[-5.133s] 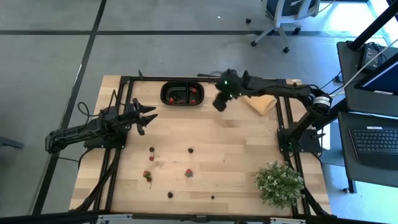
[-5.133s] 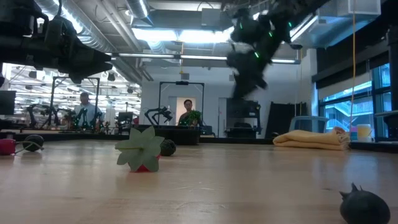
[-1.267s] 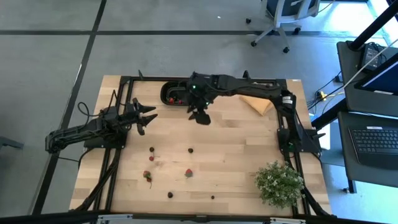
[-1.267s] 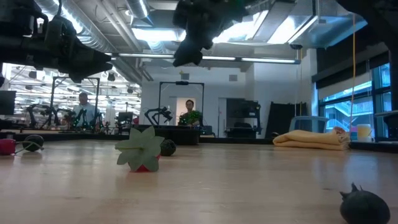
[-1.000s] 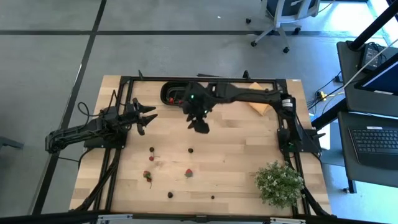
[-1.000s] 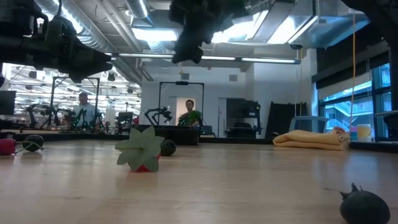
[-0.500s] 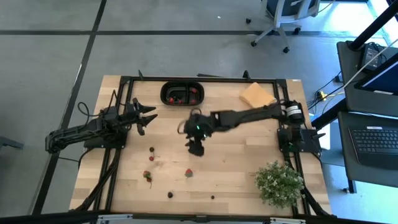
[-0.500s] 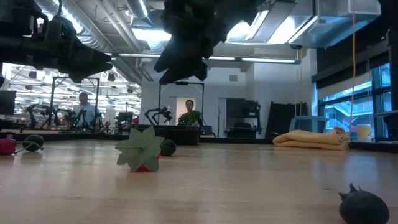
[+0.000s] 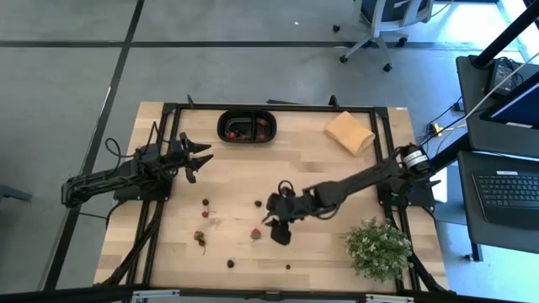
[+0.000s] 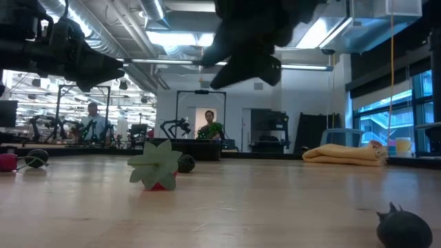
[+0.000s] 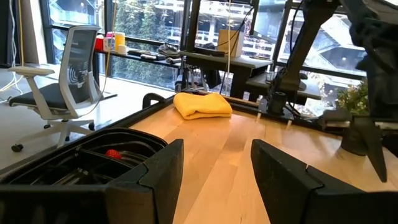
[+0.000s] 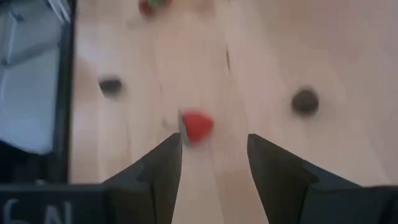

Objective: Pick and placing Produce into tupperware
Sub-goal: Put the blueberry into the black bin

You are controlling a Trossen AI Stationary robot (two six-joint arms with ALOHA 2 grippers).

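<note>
**Right gripper over a strawberry, fingers apart, nothing held**

The right gripper [image 9: 280, 231] hangs above the table's [image 9: 320, 172] near-centre, fingers spread and empty. Its wrist view looks down at a slant between the two dark fingers [image 12: 155, 171] at a red strawberry [image 12: 197, 126] lying just ahead of the gap, apart from both tips. From above, that strawberry [image 9: 255, 233] sits just beside the gripper, on its left-arm side.

The left gripper [image 9: 199, 156] waits over the table's left part, also parted and empty.

Remaining produce lies loose on the wood: a dark berry [image 9: 258, 203] beyond the strawberry, another piece with a green top [image 9: 200, 239] further left, and smaller dark pieces near the front edge. The tub [image 9: 247, 127] stands at the far edge, well apart from the right gripper, with a few red pieces already inside.

Handling, as judged: the strawberry looks very light and small, probably firm rather than soft, with a rounded body likely to roll or squirt out under an off-centre pinch. The sound hold is across its red middle, fingers straddling it evenly, not on the leafy top.

Differences between views:
- The right wrist view alone shows the strawberry lined up with the finger gap.
- The high view alone gives the distance to the tub.
- The low view shows the right arm [image 10: 248, 41] well above the tabletop, which the overhead cannot, plus a strawberry's green top [image 10: 157, 164] facing the camera.
- The left wrist view shows a red piece [image 11: 112, 154] inside the tub and a yellow cloth [image 11: 201, 104] beyond.
</note>
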